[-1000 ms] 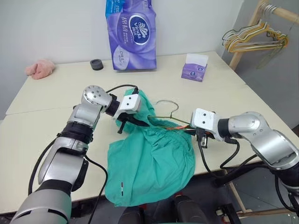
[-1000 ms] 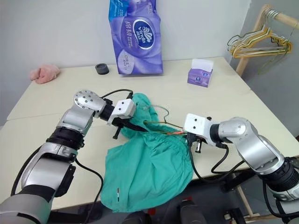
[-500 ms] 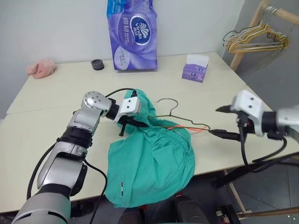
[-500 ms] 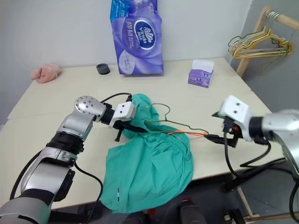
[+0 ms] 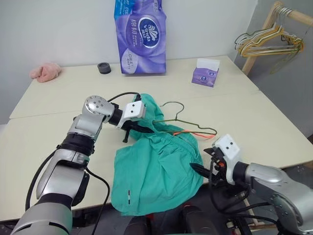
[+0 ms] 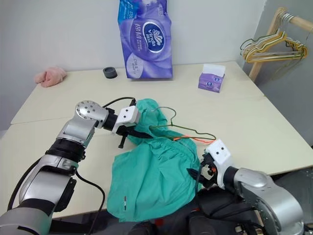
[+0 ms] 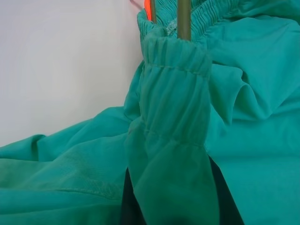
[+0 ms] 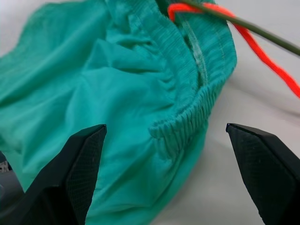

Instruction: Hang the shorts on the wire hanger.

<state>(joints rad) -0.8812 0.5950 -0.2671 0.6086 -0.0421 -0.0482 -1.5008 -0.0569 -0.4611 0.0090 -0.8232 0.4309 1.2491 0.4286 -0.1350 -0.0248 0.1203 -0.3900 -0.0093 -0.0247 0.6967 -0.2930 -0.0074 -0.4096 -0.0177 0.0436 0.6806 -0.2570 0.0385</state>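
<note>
The teal shorts [image 5: 156, 169] lie on the table [image 5: 274, 127] and droop over its front edge. The thin wire hanger [image 5: 191, 126] lies across their waistband, its left arm tucked into the fabric and its hook [image 5: 174, 105] pointing away. The orange drawstring [image 5: 195, 134] trails beside the wire. My left gripper [image 5: 143, 129] is shut on the bunched waistband [image 7: 174, 93] at the shorts' upper left. My right gripper [image 5: 202, 164] sits low at the table's front edge, just right of the shorts. Its fingers [image 8: 84, 154] stand wide open, with the waistband [image 8: 187, 119] ahead of them.
A purple tissue-roll pack [image 5: 141, 36], a small black round object [image 5: 103, 67] and a pink cloth [image 5: 45, 71] are at the back of the table. A purple tissue box [image 5: 204, 72] sits back right. A wooden rack with a bunch of hangers [image 5: 266, 41] stands beyond the right edge.
My right gripper let go at the hanger's right end, opened wide, swung out to the right, then dropped back to the table's front edge beside the shorts. The left gripper kept its hold.
</note>
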